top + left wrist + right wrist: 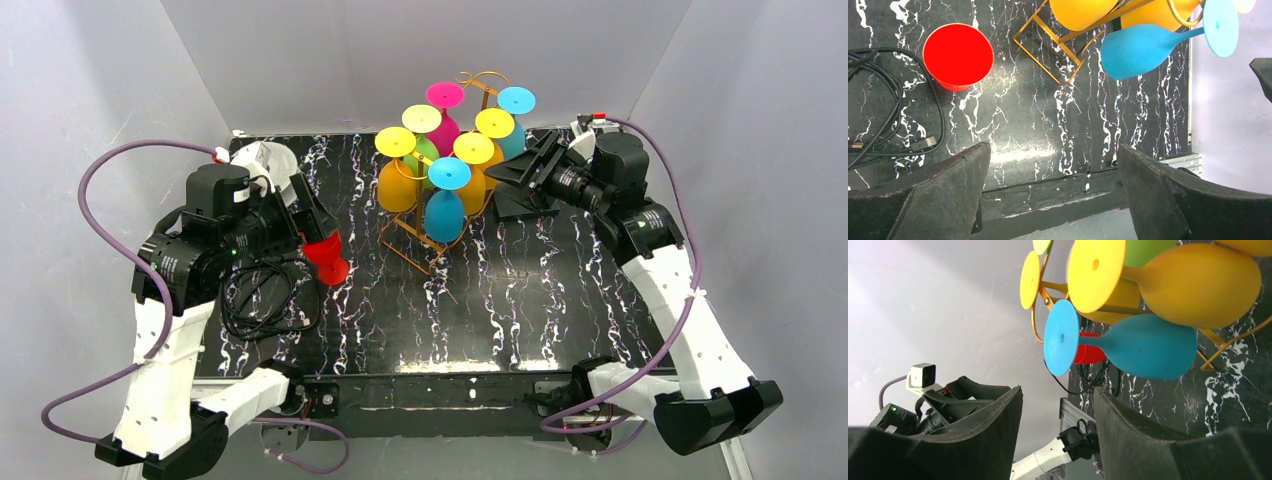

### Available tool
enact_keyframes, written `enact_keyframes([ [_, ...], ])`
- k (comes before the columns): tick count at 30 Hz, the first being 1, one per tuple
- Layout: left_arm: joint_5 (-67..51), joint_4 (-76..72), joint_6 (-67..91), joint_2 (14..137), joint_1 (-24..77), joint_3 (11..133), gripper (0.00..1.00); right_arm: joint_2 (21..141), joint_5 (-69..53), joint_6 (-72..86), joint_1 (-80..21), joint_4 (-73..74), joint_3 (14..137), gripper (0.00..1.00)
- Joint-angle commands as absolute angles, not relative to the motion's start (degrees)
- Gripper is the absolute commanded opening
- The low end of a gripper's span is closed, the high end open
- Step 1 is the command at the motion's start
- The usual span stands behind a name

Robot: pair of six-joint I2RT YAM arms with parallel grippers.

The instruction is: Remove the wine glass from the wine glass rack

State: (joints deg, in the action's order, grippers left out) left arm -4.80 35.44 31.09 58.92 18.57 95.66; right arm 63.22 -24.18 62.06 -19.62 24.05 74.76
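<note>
My left claw (pixel 312 215) is released, fingers (pixel 948 195) spread wide with only bare desk between them. It hovers over the left half of the black white-veined marble-pattern desk (pixel 400 320), pointing toward the middle.

The opaque red wine glass (pixel 325 258) stands on the desk just beyond the left fingertips. It is off the rack and not inside my grip. From the left wrist its wide round face points at the camera. I can't tell which way up it stands.

A coiled black cable (pixel 255 300) lies on the desk near the left edge, beside the red glass.

The thin golden-orange wire wine glass rack (pixel 1064 82) stands at the middle of the far edge, with its rectangular base on the desk. Glasses hang on it bowl down, round feet up. Their feet are yellow, pink and blue, and their bowls orange, green, pink and blue.

The opaque blue wine glass (pixel 445 210) hangs at the near side of the rack, closest to the front edge of the desk. An orange-bowled, yellow-footed glass (pixel 1198 285) hangs right beside it.

My right claw (pixel 515 168) is also released, with nothing between its fingers (pixel 998 425). It is raised near the far right corner, just beside the rack and aimed at it from the right. From the right wrist the blue glass sits straight ahead of the gap between my fingers and not in it. The red glass is partly visible behind its stem.
</note>
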Motion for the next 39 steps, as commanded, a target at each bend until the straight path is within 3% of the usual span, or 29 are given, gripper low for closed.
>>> enact_keyframes([
  [1,-5.83,36.08,30.07,58.79,18.79,97.43,0.98,64.38,-24.78,63.05,-19.51,17.27,75.22,0.61],
  [8,-5.7,35.42,29.46,59.39,18.74,97.6,0.98,66.84,-24.9,64.16,-19.68,14.76,75.17,0.56],
  [39,-7.73,33.08,24.79,66.78,18.75,107.67,0.98,67.06,-17.43,65.72,-25.57,11.43,71.72,0.54],
])
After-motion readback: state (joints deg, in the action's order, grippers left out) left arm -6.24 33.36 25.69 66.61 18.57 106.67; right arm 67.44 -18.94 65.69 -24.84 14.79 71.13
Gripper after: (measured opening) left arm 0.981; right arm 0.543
